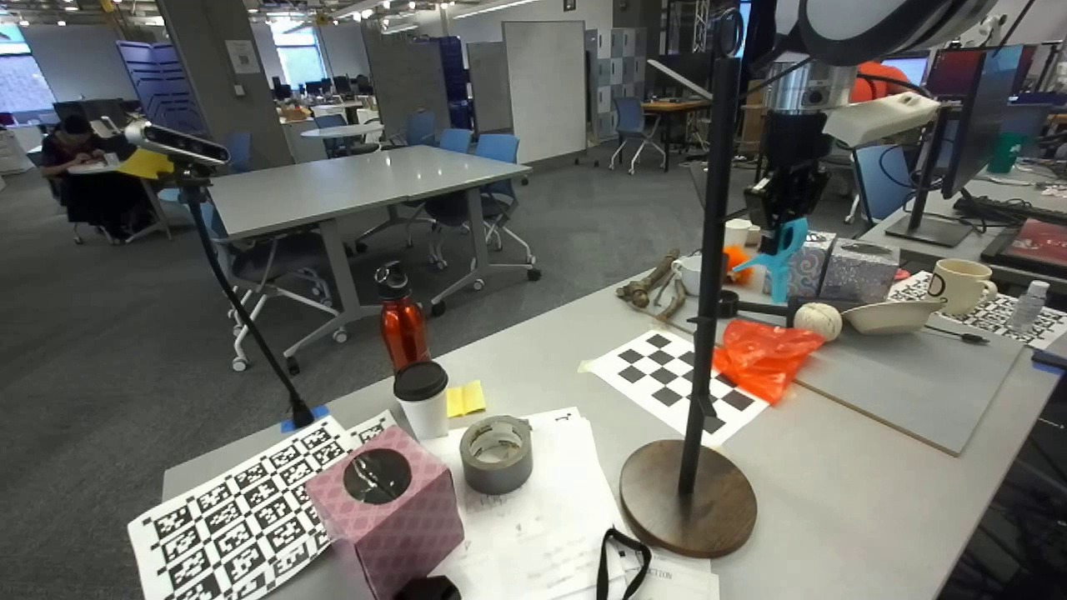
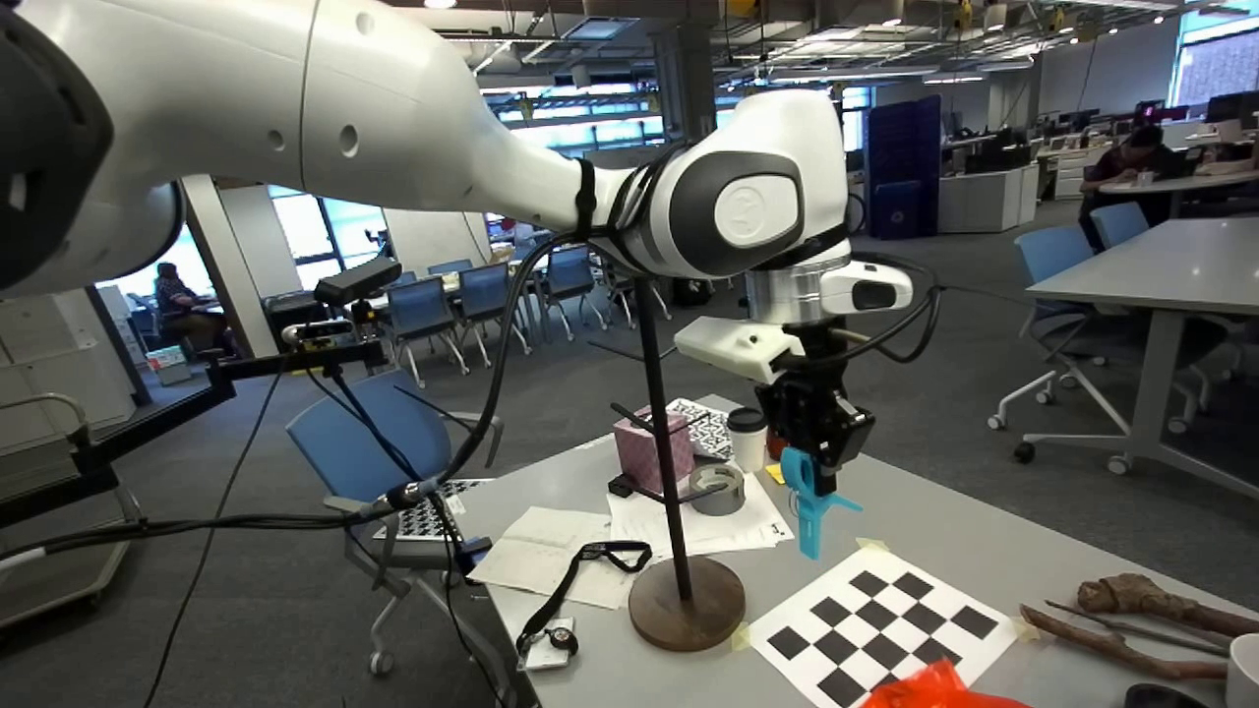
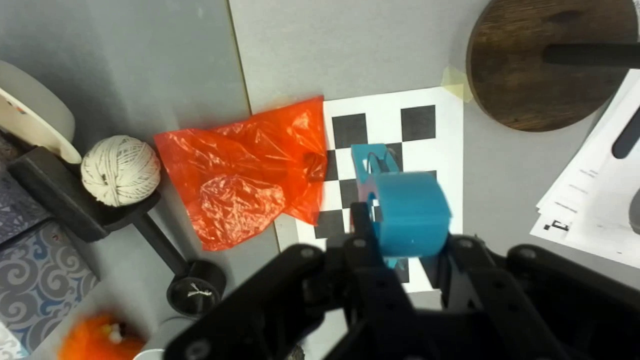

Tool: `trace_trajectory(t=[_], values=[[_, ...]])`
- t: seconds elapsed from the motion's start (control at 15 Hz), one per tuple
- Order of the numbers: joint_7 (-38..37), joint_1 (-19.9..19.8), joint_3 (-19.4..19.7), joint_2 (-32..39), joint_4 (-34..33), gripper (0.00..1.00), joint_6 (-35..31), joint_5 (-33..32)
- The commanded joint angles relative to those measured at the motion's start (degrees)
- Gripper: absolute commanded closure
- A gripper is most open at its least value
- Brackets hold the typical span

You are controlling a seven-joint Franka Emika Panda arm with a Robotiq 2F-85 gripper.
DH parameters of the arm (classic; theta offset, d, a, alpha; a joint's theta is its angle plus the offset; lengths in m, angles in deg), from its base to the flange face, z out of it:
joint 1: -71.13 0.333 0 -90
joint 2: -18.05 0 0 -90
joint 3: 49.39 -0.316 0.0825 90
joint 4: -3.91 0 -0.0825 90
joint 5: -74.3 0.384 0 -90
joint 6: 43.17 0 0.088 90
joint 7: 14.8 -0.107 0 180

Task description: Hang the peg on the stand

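Note:
The light-blue peg (image 1: 778, 265) hangs in the air with its splayed legs downward, its head pinched in my gripper (image 1: 783, 231). In the wrist view the peg (image 3: 414, 212) fills the space between the black fingers (image 3: 364, 225), above the checkered sheet. The stand is a thin black pole (image 1: 710, 267) rising from a round brown base (image 1: 667, 492), with short prongs at several heights. My gripper (image 2: 814, 474) and the peg (image 2: 809, 516) are off to one side of the pole (image 2: 666, 462), apart from it. The arm covers the pole's top in an exterior view.
A crumpled red plastic bag (image 3: 245, 175) and a checkered sheet (image 2: 880, 629) lie beside the base. Around them are a tape roll (image 1: 496, 454), a pink tissue box (image 1: 392, 508), a lidded cup (image 1: 423, 400), sticks (image 2: 1111, 639), a twine ball (image 3: 121, 170) and a bowl (image 1: 896, 317).

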Motion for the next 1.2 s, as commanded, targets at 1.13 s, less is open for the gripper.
trace_trajectory(t=[1.13], values=[[1.0,0.9,-3.5,2.3,-5.1,0.94,-3.6,5.8]])
